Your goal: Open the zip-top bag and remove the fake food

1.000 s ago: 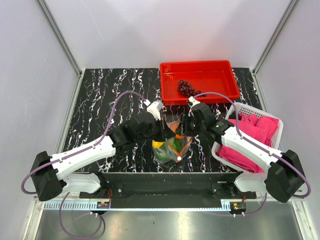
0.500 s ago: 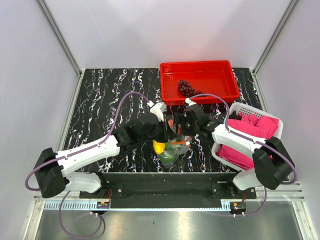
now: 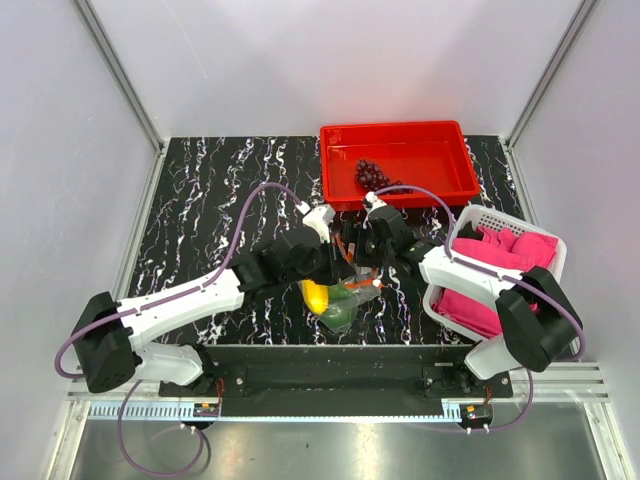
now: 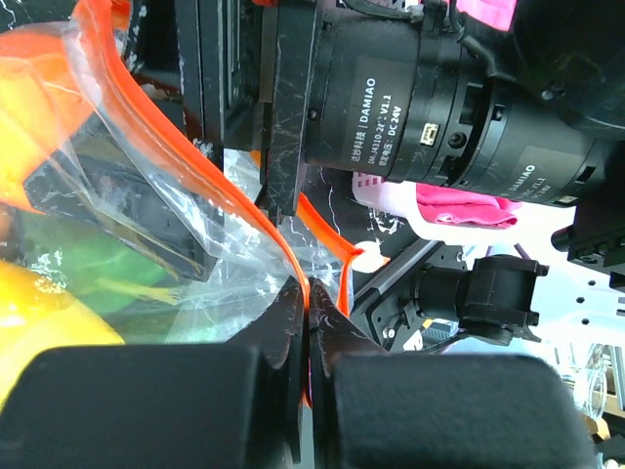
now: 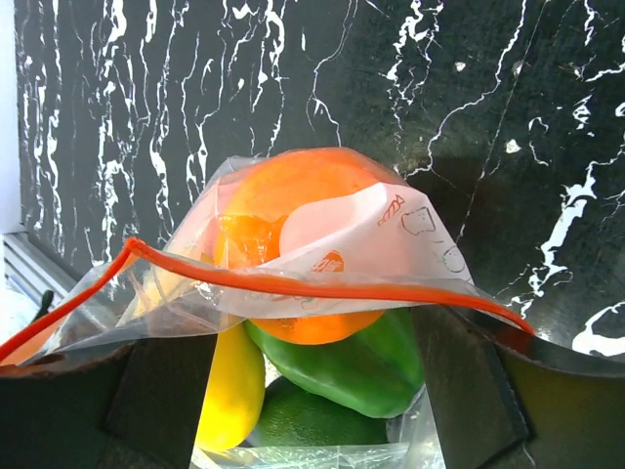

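Observation:
The zip-top bag (image 3: 338, 300) hangs low over the near middle of the table with its mouth open. My left gripper (image 4: 310, 293) is shut on its orange-red zip strip (image 4: 195, 166) and holds that edge up. My right gripper (image 5: 312, 332) is open and points into the mouth, one finger (image 5: 161, 391) on each side of the fake food. An orange ball (image 5: 293, 225), a green pepper (image 5: 366, 366) and a yellow fruit (image 5: 229, 391) lie inside the bag. A dark grape bunch (image 3: 372, 176) sits in the red tray (image 3: 395, 128).
The white basket (image 3: 497, 215) of pink cloths (image 3: 505, 265) stands partly under the right arm. The red tray is at the back, just behind both grippers. The two grippers (image 3: 352, 262) are crowded together over the bag.
My right gripper's jaws have spread much wider, and the right arm has drawn in closer over the bag. My left gripper has kept its hold on the zip strip.

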{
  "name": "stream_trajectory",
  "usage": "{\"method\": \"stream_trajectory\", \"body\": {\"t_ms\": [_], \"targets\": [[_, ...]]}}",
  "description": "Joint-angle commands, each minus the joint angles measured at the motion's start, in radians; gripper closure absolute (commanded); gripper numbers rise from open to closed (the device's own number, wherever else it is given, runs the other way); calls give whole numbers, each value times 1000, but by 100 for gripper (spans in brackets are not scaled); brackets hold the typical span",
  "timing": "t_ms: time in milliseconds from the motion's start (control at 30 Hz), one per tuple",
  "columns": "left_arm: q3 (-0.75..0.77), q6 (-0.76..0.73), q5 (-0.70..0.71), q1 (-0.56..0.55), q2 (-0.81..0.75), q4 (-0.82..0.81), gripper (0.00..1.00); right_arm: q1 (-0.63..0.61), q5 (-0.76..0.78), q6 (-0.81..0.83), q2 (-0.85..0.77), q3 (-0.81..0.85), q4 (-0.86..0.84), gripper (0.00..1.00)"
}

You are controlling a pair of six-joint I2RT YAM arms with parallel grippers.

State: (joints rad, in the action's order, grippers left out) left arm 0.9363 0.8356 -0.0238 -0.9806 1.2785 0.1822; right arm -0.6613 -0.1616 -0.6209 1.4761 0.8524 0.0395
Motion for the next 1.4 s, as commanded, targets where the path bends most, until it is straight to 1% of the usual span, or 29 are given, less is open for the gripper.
{"method": "stream_trajectory", "body": {"t_ms": [0, 67, 100, 200, 233, 333, 467, 600, 633, 667, 767, 833, 967, 1000, 1133, 1233, 1367], "targets": [[56, -24, 19, -7, -27, -24, 100, -6, 7, -39, -49, 22, -47, 15], [62, -39, 22, -7, -42, -1, 100, -6, 7, -39, -74, 13, -6, 17], [71, -46, 48, -7, -47, 14, 100, -4, -2, -42, -94, 4, -3, 19], [94, -66, 55, -3, -47, 28, 100, -6, -38, -91, -111, 4, 31, 22], [102, -70, 51, -1, -45, 28, 100, -6, -44, -141, -114, 1, 39, 22], [133, -75, 38, -1, -22, 28, 100, -8, -72, -218, -123, -10, 49, 22], [173, -76, -2, -1, 15, 26, 100, -8, -64, -270, -148, -33, 48, 21], [200, -81, -30, -3, 44, 26, 100, -9, -49, -277, -163, -61, 50, 18], [202, -78, -36, -3, 47, 23, 100, -9, -44, -270, -160, -64, 45, 18], [203, -76, -39, -4, 50, 23, 100, -9, -42, -270, -157, -67, 42, 14], [214, -75, -51, -10, 62, 16, 100, -11, -47, -273, -126, -76, 5, 12], [220, -75, -59, -13, 73, 16, 100, -8, -50, -277, -103, -76, -24, 12], [223, -73, -57, -17, 85, 14, 100, -11, -47, -283, -36, -62, -30, 11], [220, -70, -57, -17, 85, 14, 100, -9, -36, -280, -27, -61, -70, 11], [207, -66, -57, -21, 85, 8, 100, -11, -15, -264, 6, -47, -78, 11], [184, -66, -45, -20, 68, 10, 100, -9, 11, -247, 9, -44, -76, 13], [142, -64, -24, -21, 27, 10, 100, -11, 59, -203, -17, -53, -69, 22]]}}
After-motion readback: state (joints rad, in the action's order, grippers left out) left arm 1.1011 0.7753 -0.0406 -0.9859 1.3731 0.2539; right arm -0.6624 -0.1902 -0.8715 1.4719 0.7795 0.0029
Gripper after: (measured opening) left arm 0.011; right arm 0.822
